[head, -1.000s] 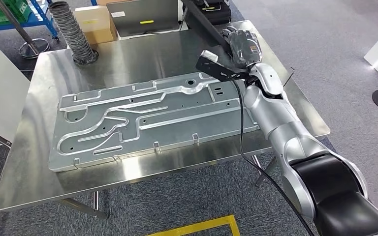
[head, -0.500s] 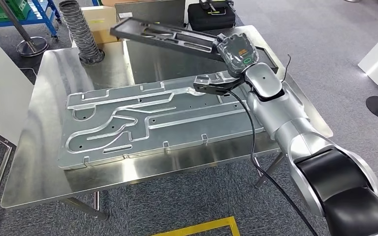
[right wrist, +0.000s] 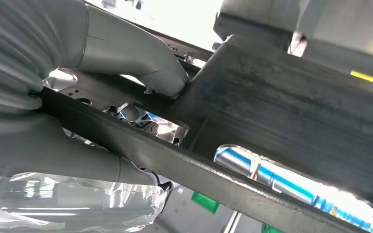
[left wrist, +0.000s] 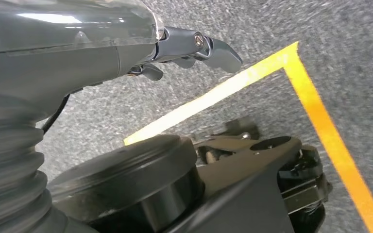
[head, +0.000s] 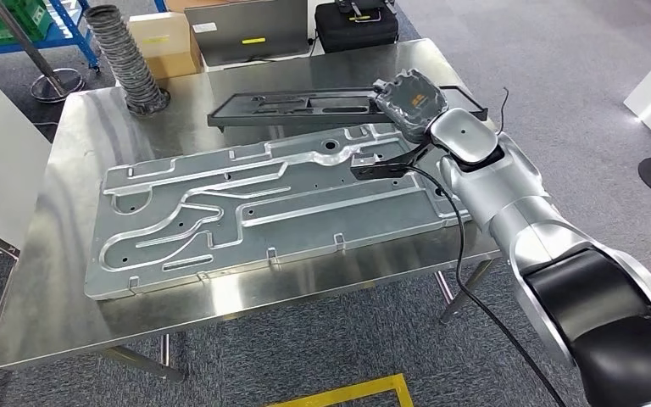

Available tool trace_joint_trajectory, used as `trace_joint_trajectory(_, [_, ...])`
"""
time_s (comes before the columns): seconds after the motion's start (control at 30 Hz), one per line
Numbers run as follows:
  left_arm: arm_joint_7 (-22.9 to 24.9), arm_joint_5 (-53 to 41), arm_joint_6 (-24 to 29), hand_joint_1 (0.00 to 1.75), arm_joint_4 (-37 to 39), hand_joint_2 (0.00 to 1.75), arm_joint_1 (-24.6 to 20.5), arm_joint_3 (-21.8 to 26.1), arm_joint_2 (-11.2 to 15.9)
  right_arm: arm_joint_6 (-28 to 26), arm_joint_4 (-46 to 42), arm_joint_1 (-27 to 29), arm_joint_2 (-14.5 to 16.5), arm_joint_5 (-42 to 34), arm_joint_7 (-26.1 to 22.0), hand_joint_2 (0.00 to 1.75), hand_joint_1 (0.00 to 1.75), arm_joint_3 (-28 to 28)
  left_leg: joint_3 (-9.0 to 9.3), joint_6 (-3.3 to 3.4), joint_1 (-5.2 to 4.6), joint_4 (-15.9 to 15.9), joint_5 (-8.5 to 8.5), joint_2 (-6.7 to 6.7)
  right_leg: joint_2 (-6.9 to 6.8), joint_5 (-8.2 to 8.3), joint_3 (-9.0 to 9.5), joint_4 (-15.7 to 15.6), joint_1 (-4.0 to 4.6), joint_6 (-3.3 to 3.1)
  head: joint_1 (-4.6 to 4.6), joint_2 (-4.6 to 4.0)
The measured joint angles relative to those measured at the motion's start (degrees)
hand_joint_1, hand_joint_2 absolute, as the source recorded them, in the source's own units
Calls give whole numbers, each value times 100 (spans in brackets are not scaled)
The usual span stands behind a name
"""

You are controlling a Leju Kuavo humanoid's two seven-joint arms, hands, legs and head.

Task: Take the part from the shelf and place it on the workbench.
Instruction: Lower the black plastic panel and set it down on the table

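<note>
A long black stamped part (head: pixel 305 108) lies level over the far side of the steel workbench (head: pixel 51 280), just behind a big silver panel. My right hand (head: pixel 408 98) grips its right portion from above. Close up in the right wrist view, the thumb (right wrist: pixel 141 58) presses on the black part (right wrist: pixel 281 121) and the hand's body wraps its rim. Whether the part touches the bench, I cannot tell. My left hand (left wrist: pixel 194 48) hangs over grey carpet with its fingers loosely apart, holding nothing.
A large silver stamped panel (head: pixel 263 203) covers most of the bench. A ribbed hose (head: pixel 123 55), a cardboard box (head: pixel 165 38), a grey case (head: pixel 254 30) and a black bag (head: pixel 356 21) stand beyond the far edge. Yellow floor tape (head: pixel 347 392) runs near my feet.
The right hand has swung the black part from a raised, tilted pose down to level, low over the bench's far side. The camera shifted slightly too.
</note>
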Motion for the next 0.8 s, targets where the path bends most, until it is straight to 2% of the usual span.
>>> trace_joint_trajectory(0.07, [5, -3, 0, 0, 0, 175, 0, 1, 5, 41, 55, 1, -83, -118, -65, 175, 175, 31, 355, 51, -14, -785, 361, 39, 2, -13, 21, 4, 11, 35, 1, 0])
trace_joint_trajectory(0.1, [3, -5, 0, 0, 0, 175, -7, 2, 7, 53, 82, 3, -132, -180, -80, 175, 175, 38, 488, 77, -27, -1071, 431, 55, -2, -12, 17, 7, 23, 66, 1, 0])
trace_joint_trajectory(0.13, [1, -8, -1, 0, 0, 175, -13, 2, 8, 71, 113, 9, -180, -244, -92, 175, 175, 42, 553, 99, -41, -1222, 437, 64, -10, -4, 7, 5, 37, 100, 2, 0])
trace_joint_trajectory(0.2, [-2, -16, -2, 0, 0, 175, -16, 2, 8, 113, 169, 36, -234, -355, -113, 175, 175, 42, 579, 141, -48, -1292, 409, 39, -29, 22, -4, -16, 49, 175, 2, 0])
trace_joint_trajectory(0.27, [-2, -23, -6, 0, 0, 175, -4, 2, 8, 130, 215, 75, -242, -456, -127, 175, 175, 42, 595, 209, -29, -1345, 453, 49, -38, -57, -37, 73, 39, 239, 2, 0])
trace_joint_trajectory(0.3, [-4, -26, -9, 0, 0, 175, -5, 2, 8, 130, 235, 94, -228, -513, -133, 175, 175, 42, 604, 242, -19, -1375, 473, 63, -40, -190, -132, 276, 36, 267, 2, 0])
trace_joint_trajectory(0.4, [-11, -29, -15, 0, 0, 175, 0, 2, 9, 126, 301, 204, -114, -670, -151, 175, 175, 42, 603, 291, -38, -1387, 481, 109, -45, -698, -657, 1346, 35, 325, 2, 0])
trace_joint_trajectory(0.43, [-14, -29, -15, 0, 0, 175, 6, 3, 9, 127, 325, 264, -66, -706, -151, 175, 175, 42, 604, 296, -45, -1383, 478, 117, -45, -732, -763, 1546, 35, 337, 2, 0])
trace_joint_trajectory(0.47, [-16, -29, -15, 0, 0, 175, 11, 3, 10, 129, 346, 320, -24, -738, -151, 175, 175, 41, 605, 294, -48, -1377, 474, 118, -45, -663, -768, 1537, 34, 342, 2, 0])
trace_joint_trajectory(0.5, [-18, -29, -15, 0, 0, 175, 15, 4, 10, 131, 364, 366, 14, -777, -153, 175, 175, 39, 606, 287, -49, -1366, 466, 117, -45, -500, -655, 1295, 31, 341, 2, 0])
trace_joint_trajectory(0.53, [-18, -29, -15, 0, 0, 175, 16, 4, 10, 133, 379, 394, 44, -818, -157, 175, 175, 32, 605, 274, -49, -1349, 451, 114, -36, -296, -455, 889, 26, 335, 2, 0])
trace_joint_trajectory(0.6, [-8, -29, -15, 0, 0, 175, 12, 4, 12, 139, 405, 405, 100, -906, -167, 175, 175, 8, 594, 226, -71, -1301, 412, 93, 4, -31, -129, 216, 40, 278, 2, 0])
trace_joint_trajectory(0.63, [0, -29, -15, 0, 0, 175, 9, 4, 13, 142, 420, 405, 120, -941, -171, 175, 175, -5, 591, 200, -81, -1286, 397, 84, 20, 10, -62, 63, 53, 237, 2, 0])
trace_joint_trajectory(0.73, [23, -42, -16, 0, 0, 175, 4, 4, 15, 143, 470, 410, 140, -1049, -207, 175, 175, -20, 586, 118, -89, -1286, 371, 72, 10, 14, -57, 14, 64, 111, 2, 0])
trace_joint_trajectory(0.8, [26, -49, -17, 0, 0, 175, 6, 4, 18, 128, 487, 417, 113, -1134, -262, 175, 175, -35, 504, 61, -74, -1091, 225, 58, 1, 24, -29, -22, 27, 52, 2, 0])
